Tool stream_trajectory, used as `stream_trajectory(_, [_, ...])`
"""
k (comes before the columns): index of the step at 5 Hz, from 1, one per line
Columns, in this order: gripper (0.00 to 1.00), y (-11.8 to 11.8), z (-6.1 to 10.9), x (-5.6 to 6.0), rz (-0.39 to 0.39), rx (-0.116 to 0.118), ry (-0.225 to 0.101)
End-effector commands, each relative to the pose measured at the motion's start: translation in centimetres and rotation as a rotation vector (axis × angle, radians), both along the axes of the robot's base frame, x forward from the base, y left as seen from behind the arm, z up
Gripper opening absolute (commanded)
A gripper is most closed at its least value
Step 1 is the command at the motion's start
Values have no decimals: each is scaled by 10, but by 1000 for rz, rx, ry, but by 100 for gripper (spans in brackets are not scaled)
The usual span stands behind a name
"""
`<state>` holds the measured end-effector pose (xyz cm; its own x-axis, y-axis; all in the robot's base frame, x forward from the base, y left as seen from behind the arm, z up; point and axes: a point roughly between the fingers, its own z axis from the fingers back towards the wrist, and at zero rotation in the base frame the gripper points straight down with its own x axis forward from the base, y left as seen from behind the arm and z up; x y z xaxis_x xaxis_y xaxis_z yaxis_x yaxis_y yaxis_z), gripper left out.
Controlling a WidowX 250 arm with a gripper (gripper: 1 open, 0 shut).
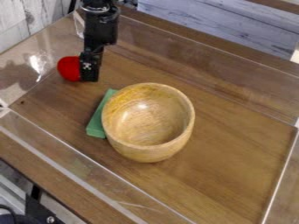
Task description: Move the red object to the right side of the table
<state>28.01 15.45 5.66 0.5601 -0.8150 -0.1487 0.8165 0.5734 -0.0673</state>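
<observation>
Wooden bowl (149,122) right of red object (70,67)

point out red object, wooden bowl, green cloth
red object (70,67): camera view, its visible left side.
wooden bowl (149,122): camera view, inner floor.
green cloth (97,122): camera view, strip left of bowl.

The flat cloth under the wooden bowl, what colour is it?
Green; the flat cloth shows in the camera view.
</observation>
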Motion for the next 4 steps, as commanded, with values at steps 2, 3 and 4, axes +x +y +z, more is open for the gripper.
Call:
stream_trajectory(2, [100, 36, 7, 11, -121, 28, -66])
stream_trajectory(3, [100, 48, -2, 9, -207, 24, -73])
stream_trajectory(4, [100, 59, -12, 7, -272, 20, -80])
